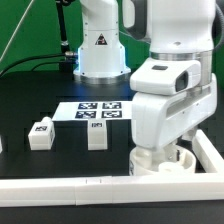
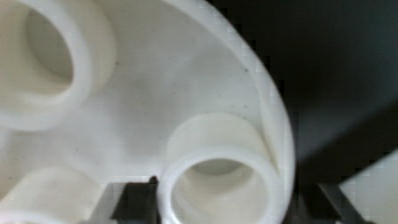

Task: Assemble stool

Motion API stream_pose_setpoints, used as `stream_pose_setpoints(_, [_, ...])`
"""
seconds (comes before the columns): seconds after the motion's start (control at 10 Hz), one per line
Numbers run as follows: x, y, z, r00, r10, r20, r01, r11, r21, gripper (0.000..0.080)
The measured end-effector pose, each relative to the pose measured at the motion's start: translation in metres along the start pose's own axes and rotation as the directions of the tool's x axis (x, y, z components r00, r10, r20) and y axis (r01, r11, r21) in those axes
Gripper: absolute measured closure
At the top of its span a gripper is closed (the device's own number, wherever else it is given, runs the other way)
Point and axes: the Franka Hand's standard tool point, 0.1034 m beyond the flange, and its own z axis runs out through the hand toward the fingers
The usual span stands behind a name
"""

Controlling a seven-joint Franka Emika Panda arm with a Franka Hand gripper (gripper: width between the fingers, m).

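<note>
The gripper (image 2: 217, 200) is down over the seat disc (image 2: 160, 90) of the stool, its jaws drawn in and pinching one of the disc's hollow round sockets, together with the rim, between them; the two dark fingertips (image 2: 128, 200) show on either side of that socket. Between the jaws the disc's curved rim runs past, with dark table (image 1: 40, 95) beyond it. Farther along the disc from the jaws is a wide round socket (image 2: 45, 60) (its bottom is blurred). In the exterior view the arm hides most of the disc, which sits in the corner of the L-shaped rail (image 1: 70, 187), so there is little room on the rail sides and open table on the others. Two loose legs (image 1: 41, 134) (image 1: 96, 134) stand well apart from the jaws, toward the exterior view's left, near the marker board (image 1: 95, 108). The table is black; green cloth hangs behind the arm's white base (image 1: 100, 50).
</note>
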Motion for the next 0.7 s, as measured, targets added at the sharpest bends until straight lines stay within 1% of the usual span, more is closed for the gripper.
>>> stream_pose_setpoints(0.1, [0.0018,-0.0019,0.0006,1.000,0.005,0.002,-0.005,1.000,-0.002,0.0473])
stream_pose_setpoints(0.5, [0.0016,-0.0012,0.0006,1.000,0.023,0.002,-0.023,1.000,-0.004,0.0473])
stream_pose_setpoints(0.6, [0.0002,0.0004,0.0008,1.000,0.026,0.003,-0.026,1.000,-0.005,0.0388])
stream_pose_setpoints(0.7, [-0.0025,0.0031,0.0011,1.000,0.030,0.006,-0.030,1.000,-0.007,0.0388])
